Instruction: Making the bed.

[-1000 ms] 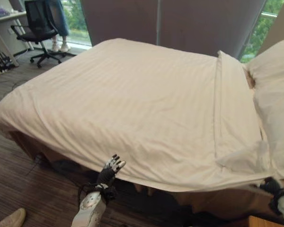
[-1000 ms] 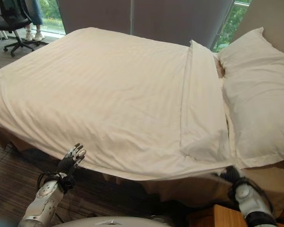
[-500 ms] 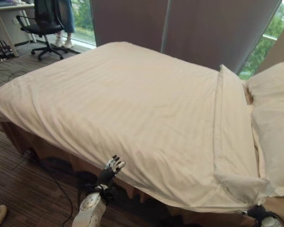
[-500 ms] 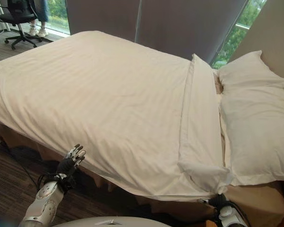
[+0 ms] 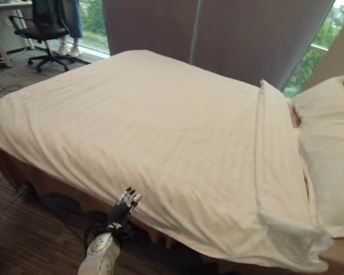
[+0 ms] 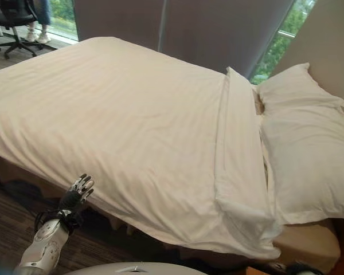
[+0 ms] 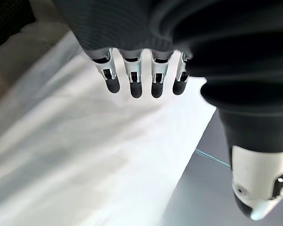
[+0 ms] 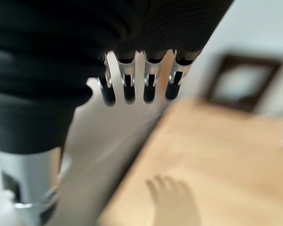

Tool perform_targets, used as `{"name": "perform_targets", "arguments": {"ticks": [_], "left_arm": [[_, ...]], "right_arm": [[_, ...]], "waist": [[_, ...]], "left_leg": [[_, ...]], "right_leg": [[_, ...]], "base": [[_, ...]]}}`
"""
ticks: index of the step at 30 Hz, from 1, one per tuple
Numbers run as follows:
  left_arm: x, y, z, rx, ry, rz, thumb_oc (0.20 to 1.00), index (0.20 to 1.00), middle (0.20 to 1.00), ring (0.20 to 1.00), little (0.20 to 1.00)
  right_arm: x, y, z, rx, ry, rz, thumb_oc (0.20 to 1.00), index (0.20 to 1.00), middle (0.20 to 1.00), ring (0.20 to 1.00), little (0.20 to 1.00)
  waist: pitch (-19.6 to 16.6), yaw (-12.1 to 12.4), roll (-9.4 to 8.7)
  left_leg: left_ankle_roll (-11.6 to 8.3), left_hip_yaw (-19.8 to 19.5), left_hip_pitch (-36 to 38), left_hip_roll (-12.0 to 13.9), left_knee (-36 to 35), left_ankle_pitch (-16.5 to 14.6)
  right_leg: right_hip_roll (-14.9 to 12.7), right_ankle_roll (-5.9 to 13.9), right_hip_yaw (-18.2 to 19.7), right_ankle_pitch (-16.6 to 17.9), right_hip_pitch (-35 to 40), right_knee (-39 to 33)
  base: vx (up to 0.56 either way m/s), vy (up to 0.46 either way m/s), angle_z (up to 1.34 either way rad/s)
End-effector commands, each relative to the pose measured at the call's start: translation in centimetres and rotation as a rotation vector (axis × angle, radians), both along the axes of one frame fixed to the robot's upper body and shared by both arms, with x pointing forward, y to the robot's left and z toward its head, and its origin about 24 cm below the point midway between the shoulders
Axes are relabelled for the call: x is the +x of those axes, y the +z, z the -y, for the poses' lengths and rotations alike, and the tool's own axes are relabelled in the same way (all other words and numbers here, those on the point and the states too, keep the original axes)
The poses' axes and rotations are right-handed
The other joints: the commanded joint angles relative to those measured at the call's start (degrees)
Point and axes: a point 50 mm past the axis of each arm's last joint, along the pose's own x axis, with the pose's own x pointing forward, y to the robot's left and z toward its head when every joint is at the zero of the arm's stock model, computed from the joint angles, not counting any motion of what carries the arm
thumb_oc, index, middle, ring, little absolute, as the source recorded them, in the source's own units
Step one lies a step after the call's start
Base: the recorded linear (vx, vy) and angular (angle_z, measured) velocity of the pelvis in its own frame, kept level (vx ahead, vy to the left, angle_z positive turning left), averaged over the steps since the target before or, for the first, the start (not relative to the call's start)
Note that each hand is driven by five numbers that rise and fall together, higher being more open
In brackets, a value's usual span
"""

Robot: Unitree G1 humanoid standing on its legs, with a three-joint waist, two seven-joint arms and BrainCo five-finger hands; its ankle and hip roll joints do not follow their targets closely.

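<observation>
- The right robot hand (image 8: 137, 84) has dropped away from the duvet's (image 5: 160, 132) folded corner; the view itself has shifted too.
- Both hands are spread and empty, the left robot hand (image 5: 123, 207) near the bed's (image 6: 309, 246) side edge, seemingly because the duvet already lies flat below the pillows (image 6: 309, 154).
- Dark wood floor (image 5: 23, 235); an office chair (image 5: 43, 23) and a person's legs (image 5: 71, 23) by the window.

Two head cameras look down from the near side onto the same bed (image 5: 160, 126). Each wrist camera looks closely along its own fingers.
</observation>
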Motion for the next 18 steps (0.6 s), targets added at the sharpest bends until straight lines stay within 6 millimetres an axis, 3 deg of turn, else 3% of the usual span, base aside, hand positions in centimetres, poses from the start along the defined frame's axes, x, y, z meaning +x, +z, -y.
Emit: {"name": "perform_targets", "arguments": {"ticks": [1,3,5,6,8,9,10,11,12,14,18], "left_arm": [[3.1,2.5,1.5,-0.032,0.024,0.187,1.000,1.000,1.000,1.000,1.000],[2.9,1.5,2.1,-0.063,0.028,0.147,1.000,1.000,1.000,1.000,1.000],[3.0,1.5,2.1,-0.063,0.028,0.148,1.000,1.000,1.000,1.000,1.000],[3.1,0.5,2.2,-0.082,0.026,0.104,1.000,1.000,1.000,1.000,1.000],[3.2,0.5,2.1,-0.085,0.026,0.101,1.000,1.000,1.000,1.000,1.000],[3.3,0.4,2.1,-0.089,0.022,0.096,1.000,1.000,1.000,1.000,1.000],[3.3,0.5,2.1,-0.081,0.009,0.101,1.000,1.000,1.000,1.000,1.000],[3.8,0.8,2.6,-0.068,-0.031,0.113,1.000,1.000,1.000,1.000,1.000],[3.8,0.8,2.6,-0.067,-0.031,0.113,1.000,1.000,1.000,1.000,1.000],[4.6,1.2,3.2,-0.047,-0.071,0.130,1.000,1.000,1.000,1.000,1.000],[5.5,0.9,4.5,-0.059,-0.103,0.124,1.000,1.000,1.000,1.000,1.000]], "right_arm": [[4.8,4.2,1.5,-0.224,-0.046,0.314,1.000,1.000,1.000,1.000,1.000],[7.5,5.5,0.3,-0.165,-0.141,0.637,1.000,1.000,1.000,1.000,1.000],[7.5,5.5,0.3,-0.164,-0.142,0.638,1.000,1.000,1.000,1.000,1.000],[11.3,7.2,-1.2,0.014,-0.190,0.981,1.000,1.000,1.000,1.000,1.000],[11.7,7.3,-1.2,0.045,-0.205,1.016,1.000,1.000,1.000,1.000,1.000],[14.9,9.2,-3.5,0.226,-0.115,1.243,1.000,1.000,1.000,1.000,1.000],[17.0,10.5,-5.8,0.416,-0.100,1.446,0.200,0.200,0.200,0.200,0.200],[19.6,10.5,-9.1,0.671,-0.124,1.566,0.200,0.200,0.200,0.200,0.200],[19.6,10.5,-9.1,0.672,-0.124,1.567,0.200,0.200,0.200,0.200,0.200],[21.5,10.7,-11.0,0.803,-0.147,1.609,0.200,0.200,0.200,0.200,0.200],[23.7,10.7,-12.7,0.887,-0.215,1.598,0.200,0.200,0.200,0.200,0.200]], "waist": [[2.0,0.2,4.23],[2.0,0.1,4.86],[2.1,0.1,4.84],[2.1,0.4,5.36],[2.2,0.4,5.40],[2.4,0.7,5.59],[2.5,1.2,5.92],[2.8,2.2,6.55],[2.8,2.2,6.53],[3.2,2.8,7.32],[4.3,3.0,9.86]], "left_leg": [[-2.31,-0.9,3.0,2.9,0.8,-2.7],[-2.34,-1.1,3.1,2.9,0.8,-2.8],[-2.33,-1.1,3.1,2.9,0.8,-2.8],[-2.44,-1.3,3.1,2.7,0.8,-2.7],[-2.50,-1.3,3.1,2.7,0.8,-2.6],[-2.63,-1.1,3.0,2.6,0.8,-2.5],[-2.75,-1.1,2.9,2.5,0.8,-2.4],[-2.84,-1.4,2.9,2.2,0.8,-2.5],[-2.84,-1.4,2.9,2.2,0.8,-2.5],[-2.82,-1.7,2.8,1.8,0.8,-2.5],[-2.69,-1.9,2.6,0.6,0.8,-2.6]], "right_leg": [[-0.6,-0.21,-0.6,1.1,-5.6,0.9],[-0.9,-0.19,-0.9,1.0,-5.2,0.9],[-0.9,-0.18,-0.9,1.0,-5.2,0.9],[-1.3,-0.11,-1.2,0.9,-5.1,0.9],[-1.4,-0.08,-1.3,1.0,-5.1,0.9],[-1.6,-0.05,-1.2,1.1,-5.3,0.9],[-1.8,-0.08,-1.4,1.2,-5.3,0.9],[-2.3,-0.11,-1.8,1.1,-5.1,0.9],[-2.3,-0.11,-1.8,1.1,-5.1,0.9],[-2.7,-0.05,-1.8,1.0,-5.0,0.9],[-4.0,0.18,-1.9,1.0,-4.7,0.9]], "base": [[0.04,0.038,-0.30],[0.04,0.044,-0.16],[0.02,0.035,0.01],[0.01,0.048,0.05],[0.00,0.034,0.05],[-0.01,0.025,0.09],[0.00,0.022,0.10],[0.00,0.000,0.00],[0.00,0.000,0.00],[0.00,-0.001,0.16],[0.01,0.012,0.09]]}}
